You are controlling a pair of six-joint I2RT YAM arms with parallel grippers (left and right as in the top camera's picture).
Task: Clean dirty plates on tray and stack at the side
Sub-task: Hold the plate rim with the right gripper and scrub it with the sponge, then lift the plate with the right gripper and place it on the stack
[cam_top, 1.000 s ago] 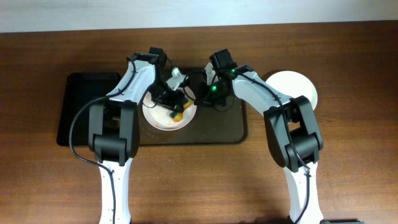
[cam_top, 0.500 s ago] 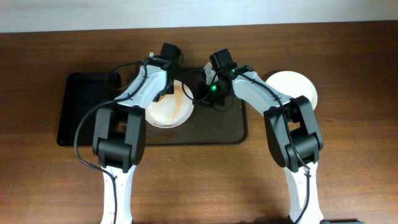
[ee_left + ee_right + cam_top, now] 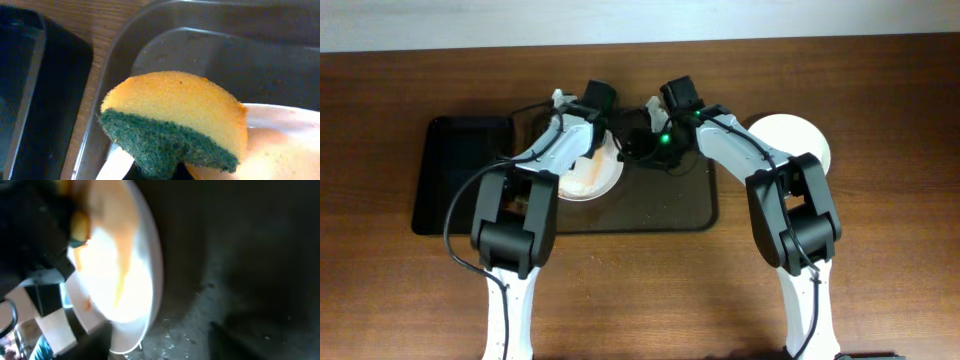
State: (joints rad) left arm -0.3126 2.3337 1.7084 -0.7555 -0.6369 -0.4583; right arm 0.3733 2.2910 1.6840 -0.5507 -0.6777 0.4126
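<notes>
A white plate [image 3: 582,180] smeared with orange sauce sits at the left end of the dark brown tray [image 3: 665,205]. My left gripper [image 3: 160,172] is shut on a yellow sponge with a green scouring side [image 3: 175,115], held over the plate's back left edge, just above the tray rim. My right gripper [image 3: 155,340] is at the plate's right rim [image 3: 145,295] with its fingers spread wide and open. The rim lies between them, close to the left finger [image 3: 95,342]. A clean white plate [image 3: 790,140] rests on the table right of the tray.
A smaller black tray [image 3: 460,175] lies on the table left of the brown tray. Both arms meet over the brown tray's back left part. The brown tray floor [image 3: 240,280] right of the plate looks wet and speckled. Wooden table surrounds everything.
The left gripper has carried the sponge off the plate's middle to its back edge. The right gripper's jaws have parted from the plate rim. The plate has shifted slightly left.
</notes>
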